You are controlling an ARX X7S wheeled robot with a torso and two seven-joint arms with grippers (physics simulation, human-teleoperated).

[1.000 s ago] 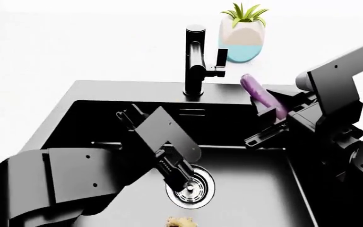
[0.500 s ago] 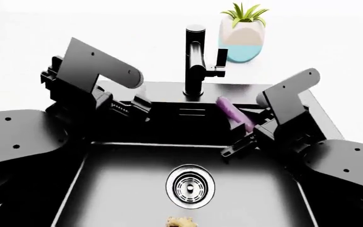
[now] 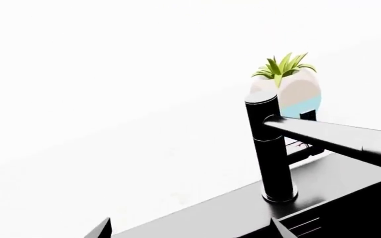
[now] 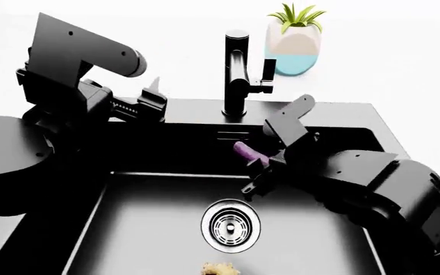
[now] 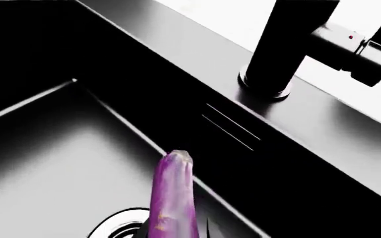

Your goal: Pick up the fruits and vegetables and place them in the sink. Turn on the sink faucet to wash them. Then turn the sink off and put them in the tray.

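Observation:
My right gripper (image 4: 255, 165) is shut on the purple eggplant (image 4: 244, 151) and holds it low inside the black sink (image 4: 128, 229), just behind the round drain strainer (image 4: 230, 224). In the right wrist view the eggplant (image 5: 172, 196) sticks out over the sink floor. The tan ginger piece (image 4: 218, 268) lies on the sink floor at the front edge of the head view. My left gripper (image 4: 157, 102) is open and empty, raised over the counter left of the black faucet (image 4: 237, 74), which the left wrist view (image 3: 270, 148) also shows. The tray is out of view.
A white-and-blue plant pot (image 4: 293, 43) stands on the white counter behind and right of the faucet. The faucet's side lever (image 4: 267, 71) points right. The sink's back ledge (image 4: 319, 112) runs behind the basin.
My left arm has lifted out of the basin and swung up to the back left. My right gripper has carried the eggplant left and down into the sink.

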